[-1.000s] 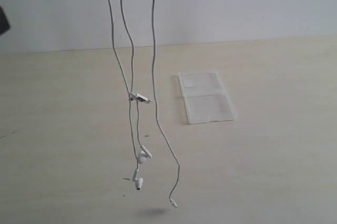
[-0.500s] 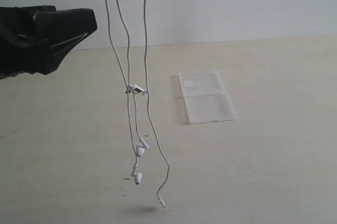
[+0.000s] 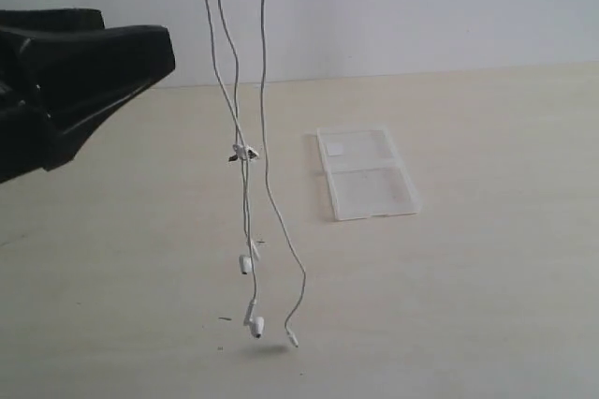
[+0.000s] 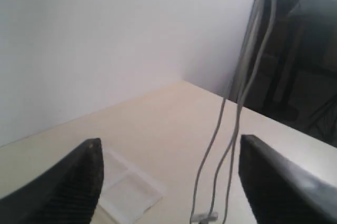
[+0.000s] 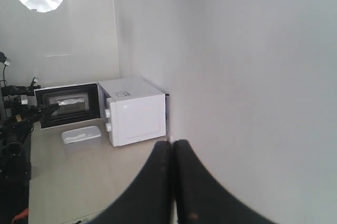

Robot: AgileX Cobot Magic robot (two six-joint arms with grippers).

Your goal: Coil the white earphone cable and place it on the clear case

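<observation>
The white earphone cable (image 3: 265,137) hangs in three strands from above the exterior view. Its inline piece (image 3: 245,152) hangs in mid-air, while the earbuds (image 3: 255,326) and plug (image 3: 292,337) dangle just over the table. My right gripper (image 5: 172,142) is out of the exterior view; its fingers are shut with a thin white sliver between them. The left gripper (image 3: 159,48) is open at the left, level with the strands. In the left wrist view the cable (image 4: 237,113) runs between its fingers (image 4: 169,141), nearer one finger. The clear case (image 3: 367,174) (image 4: 129,190) lies flat on the table, to the right of the cable.
The pale wooden table (image 3: 487,268) ends at a white wall (image 3: 421,6) behind. The right wrist view looks off the table at a white microwave (image 5: 134,111) and a clear box (image 5: 80,134) on a counter.
The left gripper came in from the left and now stands beside the strands. The cable swung and its inline piece and plug rose slightly.
</observation>
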